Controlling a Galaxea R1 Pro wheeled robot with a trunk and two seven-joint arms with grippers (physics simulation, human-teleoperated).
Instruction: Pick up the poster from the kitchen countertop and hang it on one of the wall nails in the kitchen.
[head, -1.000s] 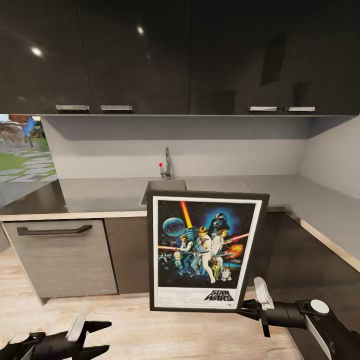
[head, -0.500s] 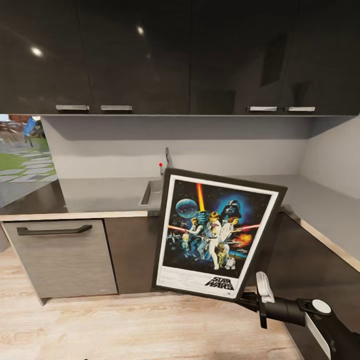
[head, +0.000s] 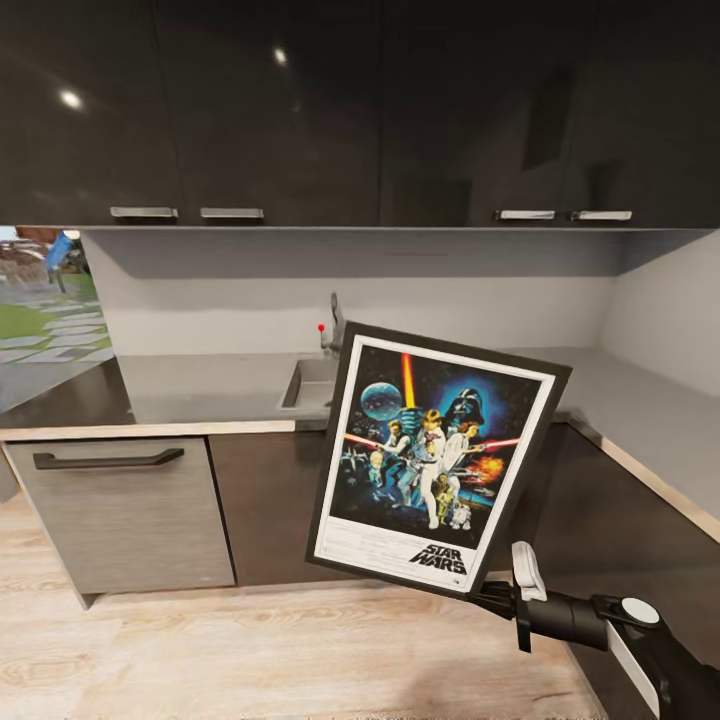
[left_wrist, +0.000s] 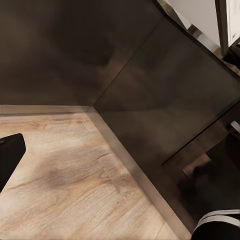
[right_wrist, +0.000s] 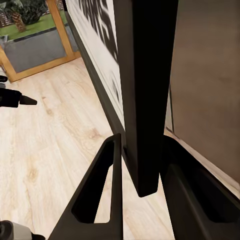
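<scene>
At far left of the head frame a grey drawer front (head: 125, 510) is seen under the counter (head: 200, 385), with the sink (head: 312, 380) and tap (head: 334, 325) at centre. The poster (head: 435, 458) is held off the counter at centre-right of the frame, tilted clockwise, clear of the floor (head: 250, 650). It is pinched at its lower right corner by the right hand (head: 497, 602); in the wrist view the fingers (right_wrist: 97, 195) are closed snug on the frame edge (right_wrist: 147, 100). The left hand's state cannot be told: only a dark sliver at a frame edge is caught in its wrist view. No wall nail is visible. Risk, as judged: a single corner pinch on a tall flat panel leaves it free to pivot or slip if swung fast. The poster's top corner sits near the counter lip and the corner cabinets (head: 620, 510) at right, so a turn that way could clip them. Open room is seen lower left over the floor; a turn that way looks safest.
</scene>
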